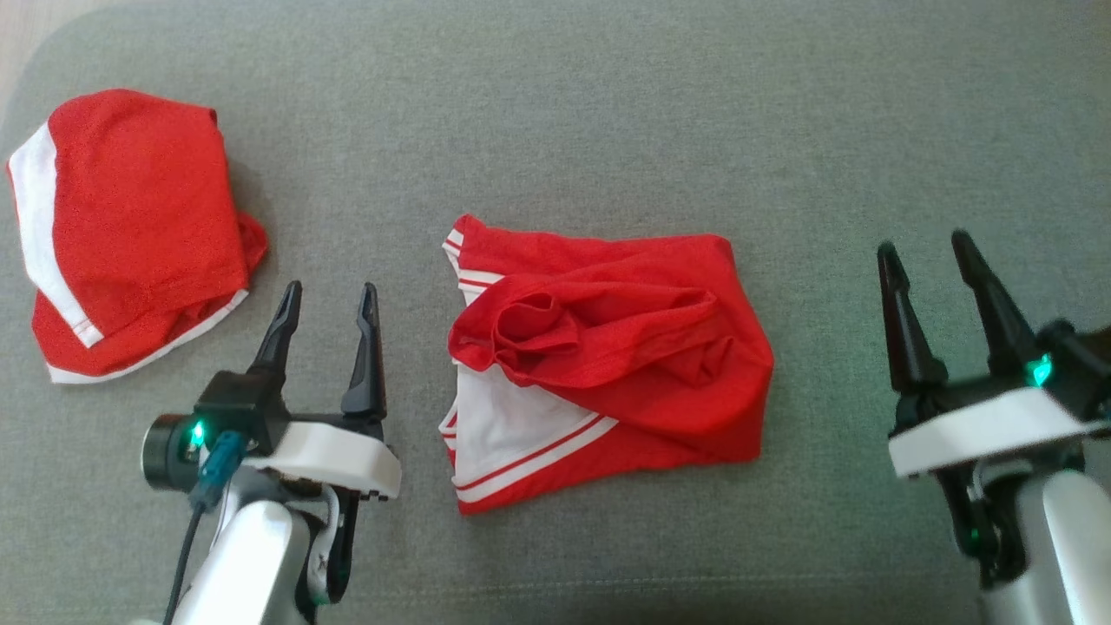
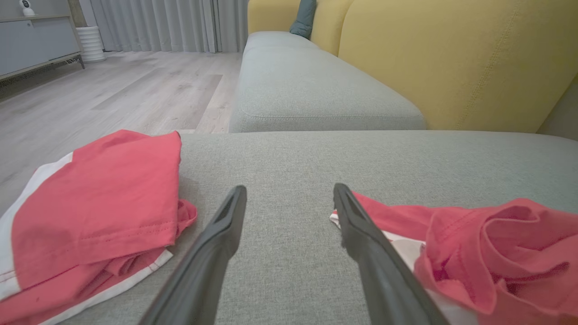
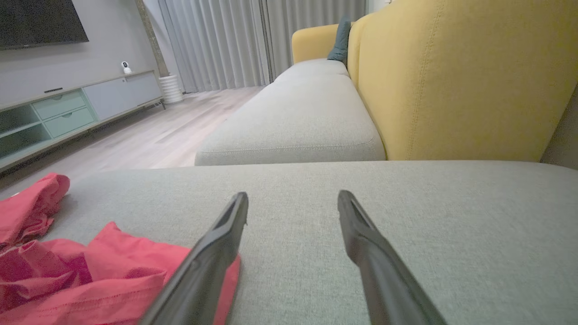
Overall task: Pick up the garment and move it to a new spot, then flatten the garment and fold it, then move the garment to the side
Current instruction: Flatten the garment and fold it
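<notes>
Garment point(image 1: 608, 347) lies bunched mid-frame. Left gripper point(image 1: 331, 291) and right gripper point(image 1: 923, 247) stand wide apart, empty; best pinch its side edges, lift evenly.

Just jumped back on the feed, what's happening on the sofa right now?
Nothing is being gripped at this moment. A red and white garment lies loosely bunched on the grey sofa cushion, between the two arms. The left gripper and right gripper both stand open, one on each side of it, neither holding cloth. A second red garment lies folded off to the robot's left.
</notes>
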Available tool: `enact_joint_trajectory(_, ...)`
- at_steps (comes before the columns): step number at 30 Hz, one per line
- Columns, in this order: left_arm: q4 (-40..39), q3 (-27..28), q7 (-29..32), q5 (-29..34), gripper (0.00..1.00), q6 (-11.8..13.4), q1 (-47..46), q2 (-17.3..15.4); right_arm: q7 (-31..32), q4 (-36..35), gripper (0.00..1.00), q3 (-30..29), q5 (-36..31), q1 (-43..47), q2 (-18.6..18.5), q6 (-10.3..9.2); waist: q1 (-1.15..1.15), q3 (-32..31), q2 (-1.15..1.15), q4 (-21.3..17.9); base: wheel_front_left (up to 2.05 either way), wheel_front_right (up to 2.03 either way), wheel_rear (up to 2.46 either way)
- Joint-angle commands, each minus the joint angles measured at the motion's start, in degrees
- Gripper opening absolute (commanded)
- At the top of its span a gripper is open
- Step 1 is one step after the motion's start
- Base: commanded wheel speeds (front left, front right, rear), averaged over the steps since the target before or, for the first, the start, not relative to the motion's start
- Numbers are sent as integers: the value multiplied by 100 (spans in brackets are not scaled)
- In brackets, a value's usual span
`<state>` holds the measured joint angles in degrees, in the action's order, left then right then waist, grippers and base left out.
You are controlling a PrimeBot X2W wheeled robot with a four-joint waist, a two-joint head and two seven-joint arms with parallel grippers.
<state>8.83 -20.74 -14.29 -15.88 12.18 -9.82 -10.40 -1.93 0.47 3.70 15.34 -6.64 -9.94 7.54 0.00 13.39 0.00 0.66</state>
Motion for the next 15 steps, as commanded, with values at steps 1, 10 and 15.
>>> enact_joint_trajectory(1,-211,218,-64,-9,100,49,-96,-132,50,-278,100,65,-77,53,2,-5,0,-26,0,-10,0,0,0)
enact_joint_trajectory(10,-269,189,-30,-14,100,70,-66,-192,188,-554,100,-70,-172,414,179,-5,0,-49,0,-17,0,0,0)
enact_joint_trajectory(15,-285,159,-11,-16,100,87,-46,-210,239,-595,100,-86,-187,474,217,-5,0,-73,0,-3,0,0,0)
